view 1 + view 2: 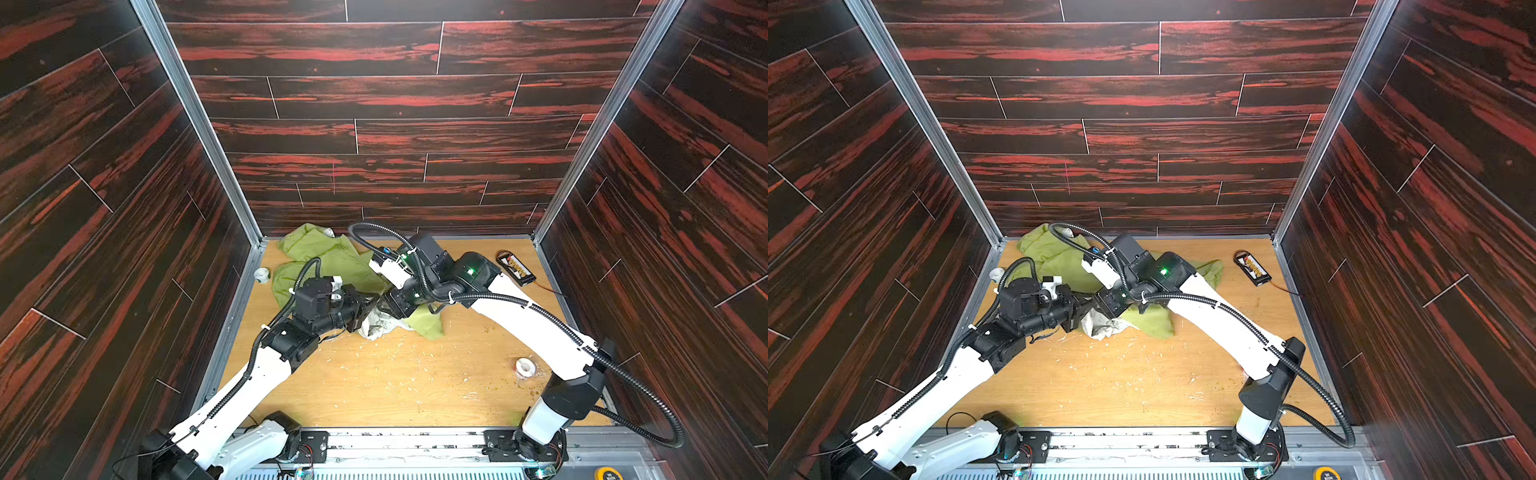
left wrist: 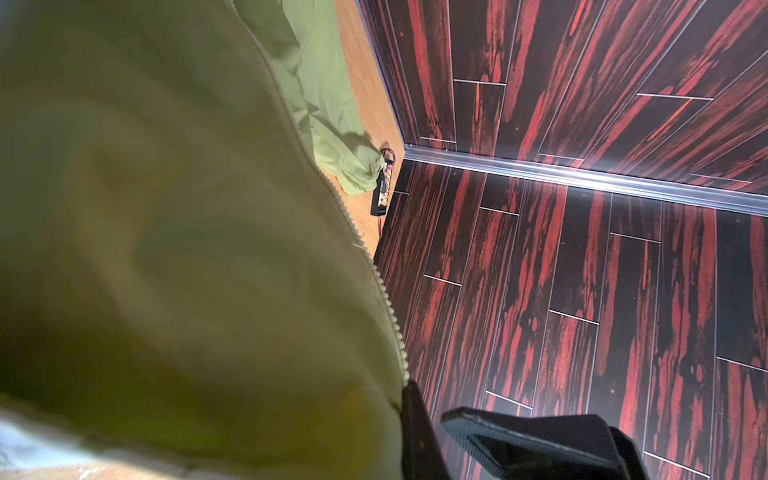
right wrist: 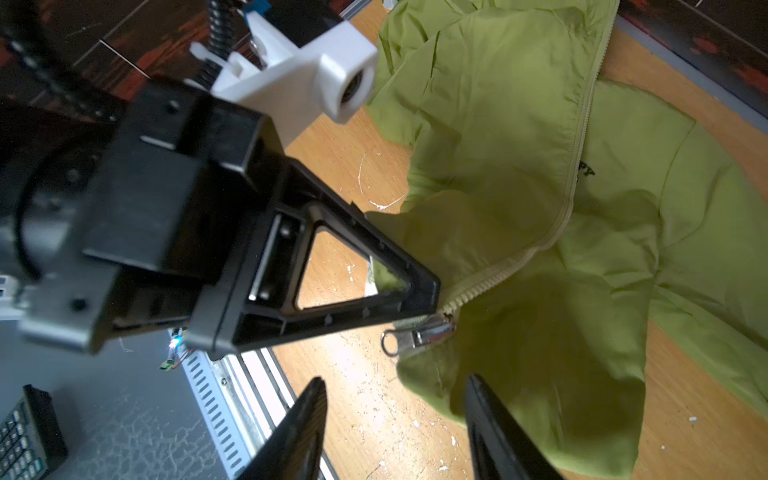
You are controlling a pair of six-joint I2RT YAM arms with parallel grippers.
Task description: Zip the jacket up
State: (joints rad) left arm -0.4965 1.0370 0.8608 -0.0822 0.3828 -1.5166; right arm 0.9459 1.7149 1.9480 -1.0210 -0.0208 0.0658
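Left gripper [image 3: 430, 291]: jaws pressed together, pinching the jacket [image 3: 519, 145] at the bottom end of the zipper [image 3: 579, 158]. The metal slider [image 3: 432, 330] is just beside its tip, and the pull tab [image 3: 395, 340] points away from the teeth.

Right gripper [image 3: 395, 378]: fingers [image 3: 305, 424] spread and gripping nothing. The tips are just short of the slider. One finger is over bare table [image 1: 395, 395], the other over the jacket's hem corner.

In both top views the two grippers meet nearly tip to tip, left of the table's middle.

Jacket position:
- It lies on the back-left part of the table.
- One end is bunched against the back wall near the left corner.
- The hem end is raised in the left grip, with white lining [image 1: 378, 326] hanging below it.
- A green corner [image 1: 428, 326] lies flat toward the centre.
- The teeth run from the slider in a curve up the front; I cannot tell whether the two halves are joined.

Edges:
- A cuff reaches right, just beside a black board [image 1: 1252, 270] at the back right.
- A tape roll [image 1: 262, 274] sits at the left edge, near the jacket.
- A second roll [image 1: 524, 368] sits front right, close to the right arm.

Room: the front half of the table carries only white flecks and the second tape roll, with open surface between the two arm bases.
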